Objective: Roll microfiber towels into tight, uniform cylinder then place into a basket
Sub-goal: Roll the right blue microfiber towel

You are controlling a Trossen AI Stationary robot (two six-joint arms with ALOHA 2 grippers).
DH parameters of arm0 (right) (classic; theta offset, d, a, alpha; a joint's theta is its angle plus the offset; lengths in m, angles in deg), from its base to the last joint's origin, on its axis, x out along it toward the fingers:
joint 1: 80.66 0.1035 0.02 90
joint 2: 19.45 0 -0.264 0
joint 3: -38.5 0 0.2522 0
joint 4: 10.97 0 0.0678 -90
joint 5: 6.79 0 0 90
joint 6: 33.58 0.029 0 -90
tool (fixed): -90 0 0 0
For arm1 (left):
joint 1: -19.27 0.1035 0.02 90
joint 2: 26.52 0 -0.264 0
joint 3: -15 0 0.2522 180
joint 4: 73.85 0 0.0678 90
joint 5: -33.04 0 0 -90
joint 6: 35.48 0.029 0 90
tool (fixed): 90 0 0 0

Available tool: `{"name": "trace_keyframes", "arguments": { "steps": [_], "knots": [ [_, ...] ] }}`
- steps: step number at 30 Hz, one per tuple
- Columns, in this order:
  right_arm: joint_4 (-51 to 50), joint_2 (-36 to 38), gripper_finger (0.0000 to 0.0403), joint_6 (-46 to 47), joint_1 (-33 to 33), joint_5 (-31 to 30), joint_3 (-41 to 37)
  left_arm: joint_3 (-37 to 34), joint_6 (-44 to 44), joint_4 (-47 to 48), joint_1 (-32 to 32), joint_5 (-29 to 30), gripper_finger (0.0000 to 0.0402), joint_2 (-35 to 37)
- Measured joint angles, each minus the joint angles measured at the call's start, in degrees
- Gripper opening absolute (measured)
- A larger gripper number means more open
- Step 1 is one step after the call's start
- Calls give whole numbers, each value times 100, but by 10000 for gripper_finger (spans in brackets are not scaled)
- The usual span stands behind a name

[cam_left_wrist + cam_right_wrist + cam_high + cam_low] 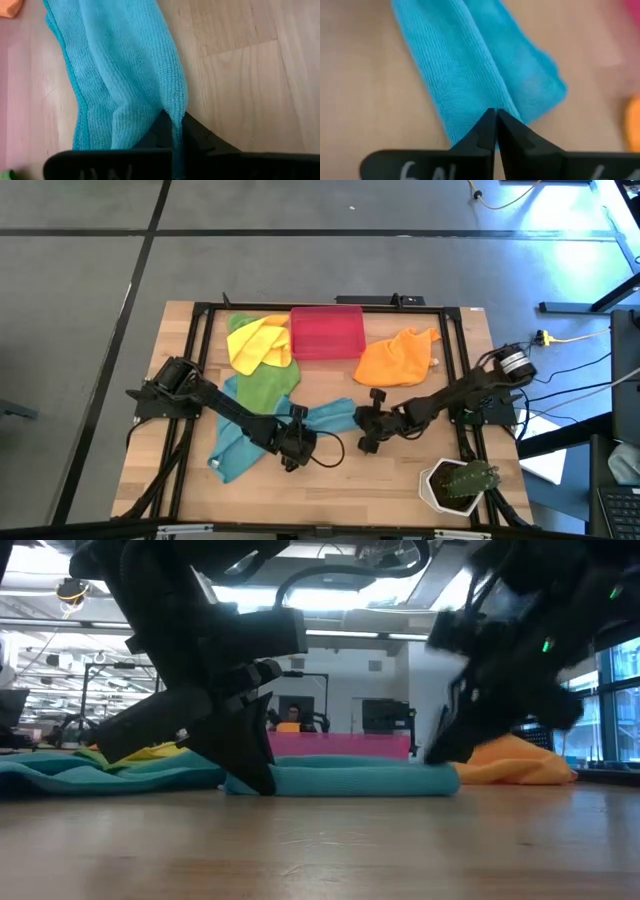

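Across the tabletop's middle a teal towel lies lengthwise between both arms; only the left pincer clenches it. The high view shows the red basket behind it.

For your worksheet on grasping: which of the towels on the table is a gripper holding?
The teal-blue towel in the middle: only the left gripper is shut on it. The yellow, green and orange ones lie untouched.

From above, the left arm covers the middle of the teal towel. The low view shows the basket only as a pink strip behind that towel. The plant pot is partly hidden by its plant.
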Motion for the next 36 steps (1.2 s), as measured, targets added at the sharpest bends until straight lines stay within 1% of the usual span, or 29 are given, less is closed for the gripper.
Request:
{"name": "trace_keyframes", "arguments": {
  "steps": [3,5,9,12,14,17,19,24,26,29,36],
  "knots": [
    [-276,379,31,-169,172,-290,10,-1,0,-6,-2,-5,1,0],
    [-425,560,47,-245,280,-307,10,-2,0,-15,-2,-12,1,0],
    [-289,655,102,-580,586,-296,16,-4,-2,-27,-3,-18,1,0],
    [18,473,156,-970,814,-129,27,-7,-11,-103,-4,-17,0,0],
    [124,255,189,-1150,943,-170,27,-13,-51,-246,-7,-63,0,-2],
    [211,-132,230,-1426,1045,-559,29,-11,-43,-375,-15,-128,0,-7],
    [222,-387,246,-1656,1060,-914,29,-11,-15,-390,-15,-130,0,-7],
    [324,-864,254,-2014,1077,-1264,58,-13,-4,-395,-15,-109,0,-7],
    [343,-960,253,-2085,1074,-1277,64,-13,-4,-397,-15,-103,0,-7],
    [346,-1009,245,-2086,1076,-1376,65,-13,-3,-395,-13,-110,0,-7],
    [357,-1016,219,-2093,1068,-1352,62,-13,-2,-395,-13,-110,0,-4]
  ]
}}
